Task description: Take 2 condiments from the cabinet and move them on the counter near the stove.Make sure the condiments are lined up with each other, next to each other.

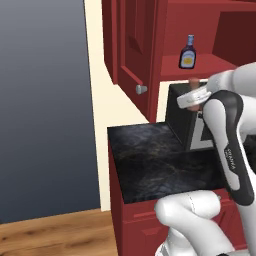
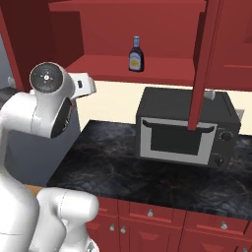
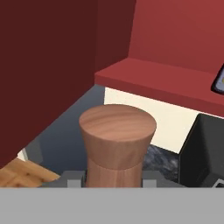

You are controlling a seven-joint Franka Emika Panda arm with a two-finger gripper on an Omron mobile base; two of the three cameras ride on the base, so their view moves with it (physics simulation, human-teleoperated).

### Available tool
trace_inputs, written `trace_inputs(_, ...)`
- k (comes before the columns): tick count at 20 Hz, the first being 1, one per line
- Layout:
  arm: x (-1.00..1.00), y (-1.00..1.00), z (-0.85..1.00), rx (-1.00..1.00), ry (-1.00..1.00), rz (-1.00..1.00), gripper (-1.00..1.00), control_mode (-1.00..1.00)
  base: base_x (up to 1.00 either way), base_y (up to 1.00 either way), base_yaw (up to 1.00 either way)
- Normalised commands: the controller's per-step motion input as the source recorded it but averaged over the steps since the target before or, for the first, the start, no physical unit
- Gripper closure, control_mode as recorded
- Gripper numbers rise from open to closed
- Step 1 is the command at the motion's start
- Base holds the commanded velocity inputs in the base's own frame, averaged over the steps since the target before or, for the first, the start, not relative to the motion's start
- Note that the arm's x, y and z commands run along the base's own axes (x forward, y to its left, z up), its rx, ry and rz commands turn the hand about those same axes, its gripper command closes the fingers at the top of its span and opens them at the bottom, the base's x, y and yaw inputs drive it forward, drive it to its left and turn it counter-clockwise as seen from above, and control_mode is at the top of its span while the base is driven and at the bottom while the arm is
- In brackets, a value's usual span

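Currently: tool (image 3: 114,177) pinching shaker (image 3: 117,144), airborne beside cabinet door (image 1: 131,50); risk: clipping door, shaker slipping onto bench (image 1: 160,162).

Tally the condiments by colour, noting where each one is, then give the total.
Terracotta-brown shaker, held in the gripper: 1
Dark purple bottle, standing on the cabinet shelf: 1
Total: 2
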Motion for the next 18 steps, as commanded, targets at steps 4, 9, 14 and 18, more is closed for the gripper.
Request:
trace_inputs(4, -0.47, 0.00, 0.00, 0.00, -0.13, 0.00, 1.00, -1.00, 0.00, 0.00, 0.00)
trace_inputs(9, -0.44, 0.00, 0.00, 0.00, -0.07, 0.00, 1.00, -1.00, 0.00, 0.00, 0.00)
trace_inputs(14, -0.31, 0.00, 0.00, 0.00, 0.00, 0.00, 1.00, -1.00, 0.00, 0.00, 0.00)
trace_inputs(18, -0.11, 0.00, 0.00, 0.00, 0.00, 0.00, 1.00, 1.00, -0.06, 0.00, 0.00)
